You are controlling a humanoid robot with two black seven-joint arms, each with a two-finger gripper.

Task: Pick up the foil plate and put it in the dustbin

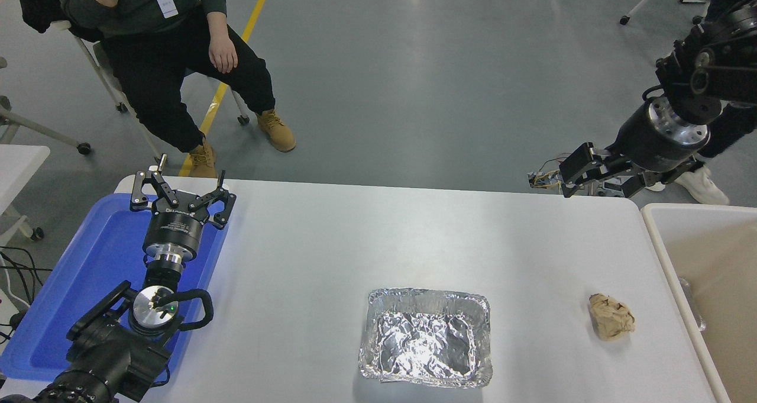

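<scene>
Two grippers are in view. Left gripper [180,191], jaws spread wide, is parked over the blue tray [89,273] at the table's left edge and holds nothing. Right gripper [597,175], jaws apart and empty, hangs at the far edge of the white table [355,243], well apart from the foil plate [426,338]. Foil plate sits flat and upright near the table's front edge, untouched. Crumpled brown paper ball [611,316] lies to its right, between plate and dustbin [659,249]. Dustbin stands beside the table's right end. A seated person [171,54] is at the far left.
</scene>
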